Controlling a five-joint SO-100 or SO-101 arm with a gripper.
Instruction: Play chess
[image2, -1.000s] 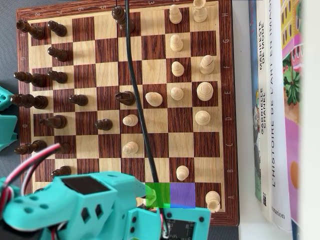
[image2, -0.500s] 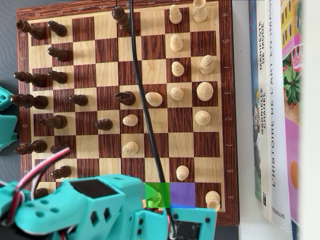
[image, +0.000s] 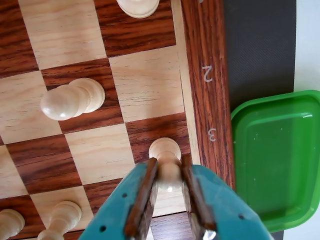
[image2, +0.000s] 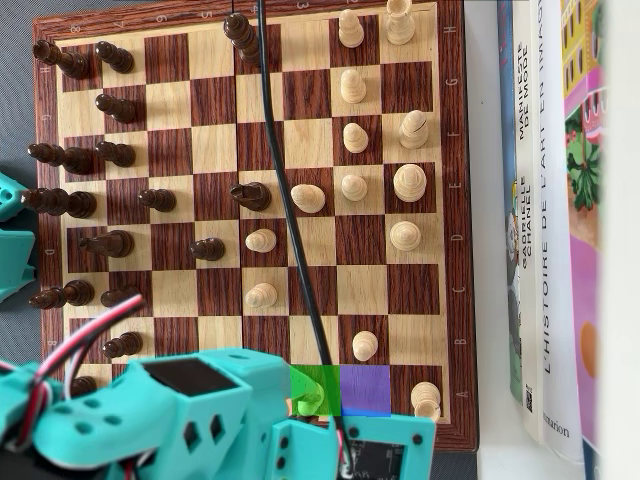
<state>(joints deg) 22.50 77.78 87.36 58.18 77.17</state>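
In the wrist view my teal gripper (image: 169, 167) comes in from the bottom edge. Its brown pads sit against both sides of a white pawn (image: 166, 150). That pawn stands on a dark square beside the board's rim (image: 207, 100), next to the printed 3. Another white pawn (image: 70, 99) stands one square diagonally up and to the left. In the overhead view the teal arm (image2: 200, 410) covers the bottom edge of the chessboard (image2: 452, 200), and a jaw tip and the held pawn show beside it. A green patch (image2: 315, 390) and a purple patch (image2: 365, 390) mark two squares there.
Dark pieces (image2: 110, 155) fill the board's left side and white pieces (image2: 405, 180) the right in the overhead view. A black cable (image2: 285, 200) hangs across the board. Books (image2: 550, 200) lie right of it. A green tray (image: 277, 155) sits beyond the rim in the wrist view.
The arm has shifted slightly to the right along the board's bottom edge, and the black cable has swung right with it. No chess piece has visibly changed square.
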